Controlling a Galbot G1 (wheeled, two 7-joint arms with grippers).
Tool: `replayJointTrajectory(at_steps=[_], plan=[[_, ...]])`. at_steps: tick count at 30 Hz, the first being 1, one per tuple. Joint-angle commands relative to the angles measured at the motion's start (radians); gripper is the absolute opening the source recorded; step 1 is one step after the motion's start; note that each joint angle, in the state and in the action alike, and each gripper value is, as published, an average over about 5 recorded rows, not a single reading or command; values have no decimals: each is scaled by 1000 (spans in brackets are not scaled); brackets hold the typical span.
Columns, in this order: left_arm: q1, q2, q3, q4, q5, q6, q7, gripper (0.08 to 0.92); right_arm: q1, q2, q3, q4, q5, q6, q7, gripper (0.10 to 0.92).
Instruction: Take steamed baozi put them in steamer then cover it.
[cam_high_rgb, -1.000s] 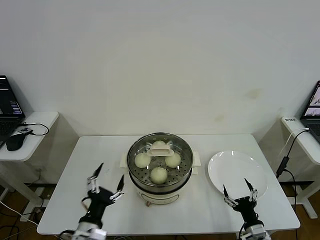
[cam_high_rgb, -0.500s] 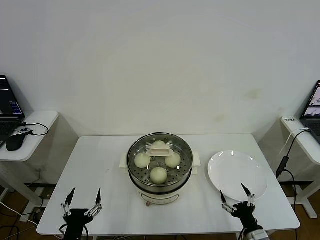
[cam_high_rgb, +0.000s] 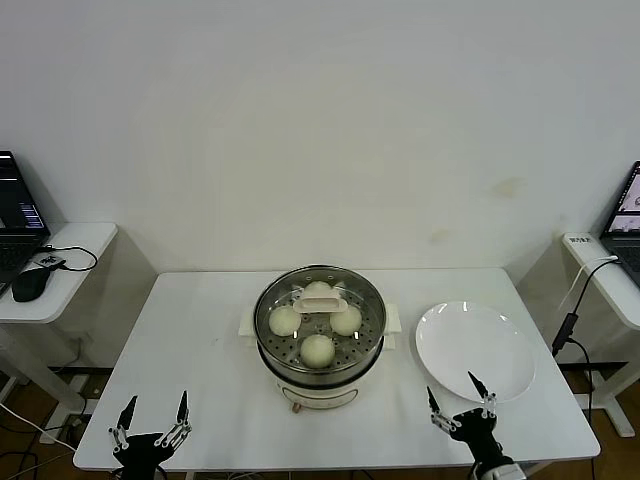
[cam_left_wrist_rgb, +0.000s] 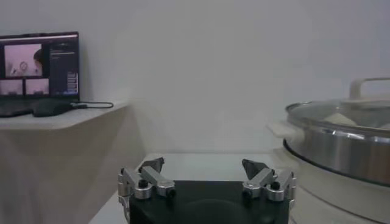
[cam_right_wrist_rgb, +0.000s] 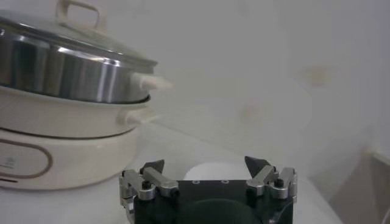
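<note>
The white worktop (cam_high_rgb: 200, 340) filled the middle of the head view, set against a plain pale wall, with a small side table (cam_high_rgb: 55, 270) on each flank carrying a laptop (cam_high_rgb: 15, 210); the left one also held a dark mouse (cam_high_rgb: 30, 283) and a cable.

At the centre of the worktop stood the steamer (cam_high_rgb: 320, 345), a shiny steel pot on a cream-white base with side handles. The cover (cam_high_rgb: 320, 297), clear glass with a metal rim and a cream oblong handle, sat closed on top of it. Through the glass the steamed baozi (cam_high_rgb: 318, 348) showed on the perforated tray: three were plain to see around the handle and a fourth lay partly hidden behind it at the far side.

To the steamer's right, apart from it, lay a flat white plate (cam_high_rgb: 475, 350) with nothing on it.

The left claw (cam_high_rgb: 151, 422) hung at the worktop's near left corner, well apart from the steamer, its fingers spread wide and holding nothing. In the left wrist view the same claw (cam_left_wrist_rgb: 206, 176) had its two fingertips far apart, with the steamer's steel wall (cam_left_wrist_rgb: 341, 146) off to one side.

The right claw (cam_high_rgb: 459, 410) stood low at the near edge of the worktop, just in front of the plate, fingers likewise splayed and empty. The right wrist view showed that claw (cam_right_wrist_rgb: 207, 176) agape, with the covered steamer (cam_right_wrist_rgb: 67, 73) beyond it.
</note>
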Motion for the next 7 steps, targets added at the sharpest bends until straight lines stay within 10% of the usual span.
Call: replayJointTrajectory(at_steps=[1, 7], plan=[[13, -2, -8, 31, -29, -18, 2, 823, -5, 7, -13, -7, -3, -7, -6, 823], [14, -1, -3, 42, -17, -19, 9, 823, -6, 5, -16, -12, -7, -10, -7, 823]])
